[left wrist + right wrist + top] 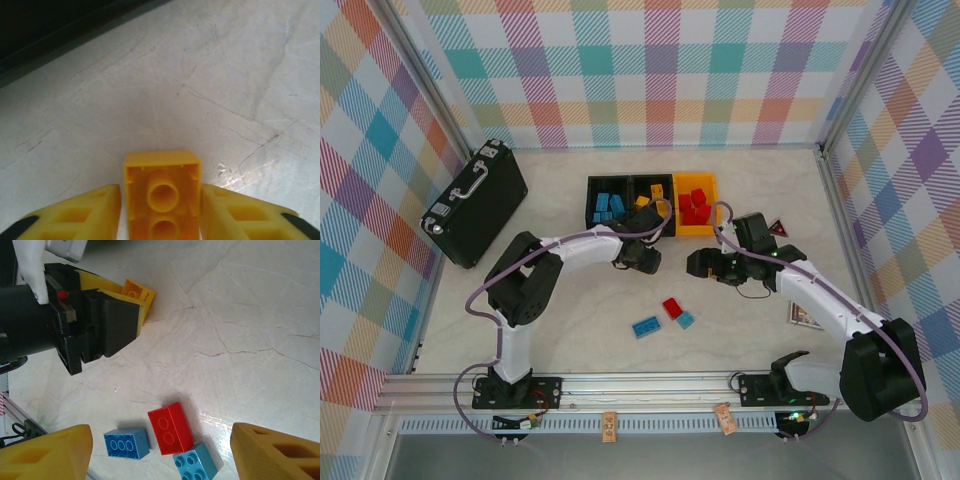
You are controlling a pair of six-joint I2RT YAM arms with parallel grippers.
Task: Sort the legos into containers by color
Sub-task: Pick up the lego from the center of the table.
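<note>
A: The scuffed, pale table [580, 335] carries three boxy plastic bins [628, 190] in a row at its far side
B: And the grippers?
A: The right gripper [161, 434] gapes empty over a studded red brick [170, 427] and blue bricks [126, 444]. The left gripper [160, 189] has its yellow plastic fingers [85, 210] flanking a yellow brick [162, 172], hollow underside showing, near the bins. It's not clamped yet

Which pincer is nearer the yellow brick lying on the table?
Left. The left pincer straddles the yellow brick, one finger on each side; the right pincer is apart from it, off to the brick's right.
</note>
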